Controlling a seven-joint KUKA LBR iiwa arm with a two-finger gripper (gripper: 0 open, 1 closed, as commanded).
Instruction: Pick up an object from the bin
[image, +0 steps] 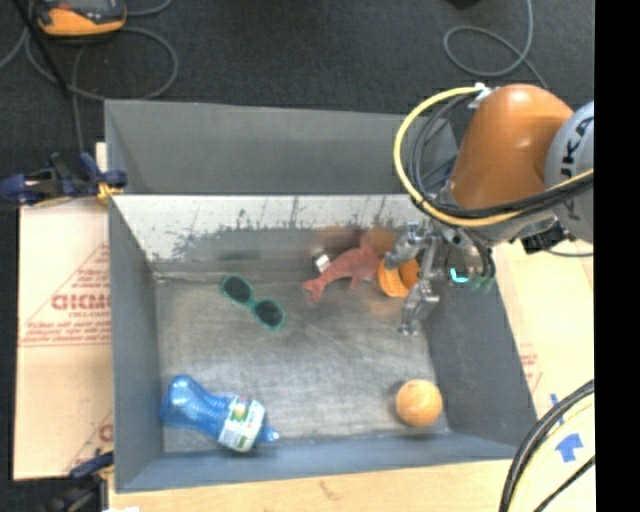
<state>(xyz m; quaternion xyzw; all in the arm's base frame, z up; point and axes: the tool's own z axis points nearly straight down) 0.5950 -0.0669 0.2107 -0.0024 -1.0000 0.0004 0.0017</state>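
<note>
My gripper (411, 318) hangs low at the bin's right side, near the back wall. Just to its left lies a small orange thing (393, 279), partly hidden by the gripper's metal body. A reddish-pink fish-shaped toy (343, 271) lies left of that, touching or close to the orange thing. An orange ball (419, 402) rests on the floor in the front right corner, below the gripper and apart from it.
Green sunglasses (254, 301) lie left of centre near the back. A blue plastic bottle (213, 415) with a white and green label lies in the front left corner. The arm with its orange cover and cables leans in over the right wall.
</note>
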